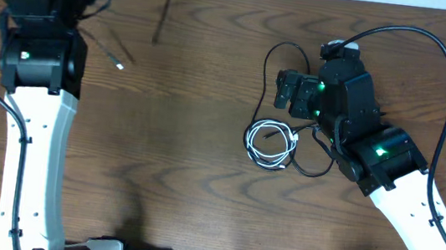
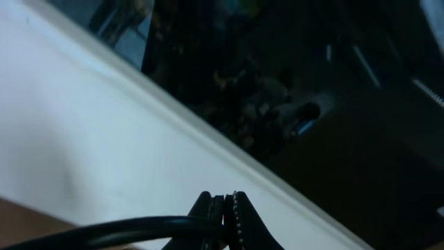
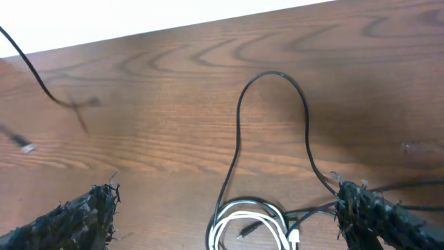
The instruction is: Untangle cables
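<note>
The white cable point(image 1: 271, 143) sits in a loose little coil middle-right of the overhead frame, flat on the wooden table point(image 1: 185, 163). A looped black cable point(image 3: 274, 72) arcs up-frame from it and runs back in against the coil. The right claw point(image 1: 292, 91) hangs wide open right by that pile, holding nothing. The left claw point(image 2: 223, 201), up in the overhead's top left corner, is pinched shut on a black cable point(image 2: 125, 228). A stray plug end point(image 1: 120, 65) lies nearby.
</note>
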Controlling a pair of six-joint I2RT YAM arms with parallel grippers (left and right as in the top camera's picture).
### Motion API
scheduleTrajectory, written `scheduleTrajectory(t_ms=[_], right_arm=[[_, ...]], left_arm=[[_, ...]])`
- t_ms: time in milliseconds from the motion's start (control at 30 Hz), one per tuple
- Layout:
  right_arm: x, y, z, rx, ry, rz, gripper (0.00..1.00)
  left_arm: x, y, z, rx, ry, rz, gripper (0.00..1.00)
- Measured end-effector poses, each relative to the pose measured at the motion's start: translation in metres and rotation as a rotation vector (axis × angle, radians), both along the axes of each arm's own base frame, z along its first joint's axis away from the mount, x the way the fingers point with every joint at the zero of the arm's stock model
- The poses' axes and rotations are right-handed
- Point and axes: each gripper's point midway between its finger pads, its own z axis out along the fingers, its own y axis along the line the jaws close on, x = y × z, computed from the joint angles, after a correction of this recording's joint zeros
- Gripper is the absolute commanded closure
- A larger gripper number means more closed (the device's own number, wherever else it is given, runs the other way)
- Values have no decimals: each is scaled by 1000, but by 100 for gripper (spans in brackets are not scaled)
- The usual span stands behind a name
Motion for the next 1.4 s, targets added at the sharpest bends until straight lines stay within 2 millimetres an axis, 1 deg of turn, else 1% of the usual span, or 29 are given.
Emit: scheduleTrajectory(t_ms=[100,133,233,333,433,500,633,700,767,867,933,1000,1033,1067,1100,1133,1167,1267,1400], right_arm=[[0,0,0,0,1,0,1],[0,0,0,0,0,0,1],[0,0,0,0,0,0,1],[0,0,0,0,0,0,1],[0,0,0,0,0,0,1],[0,0,-1,-1,2,0,1],[-1,0,-1,-2,4,0,1],[0,0,-1,-2,3,0,1],[-1,0,-1,-3,4,0,1],[-1,-1,-1,-3,6,0,1],[-2,-1,-3,-7,12,0,1],[-3,-2,-5,-13,22,0,1],[-4,-3,-6,-17,29,0,1],[-5,-3,-7,-19,32,0,1],[-5,-3,-7,-20,34,0,1],[-5,-3,-8,-21,35,0,1],[-5,-3,-8,-21,35,0,1],[-5,-3,-8,-21,35,0,1],[-6,-2,-8,-16,37,6,1]], left_arm=[[1,13,10,4,-26,15,93],[3,21,15,5,-38,32,93],[11,41,24,6,-38,71,93],[25,59,24,5,-2,101,93],[44,75,16,22,51,123,93],[60,89,-1,28,129,139,93],[91,119,-47,61,250,154,93],[104,131,-73,69,292,151,93],[119,138,-93,81,304,140,93],[135,145,-115,91,310,122,92],[141,149,-123,97,310,119,93],[143,158,-131,98,320,127,92],[143,164,-135,95,326,136,89],[142,173,-138,94,331,148,69],[140,184,-143,91,342,164,35],[138,195,-148,90,353,179,5],[135,207,-155,80,374,196,2],[125,240,-183,50,447,242,2],[111,273,-217,8,539,290,2]])
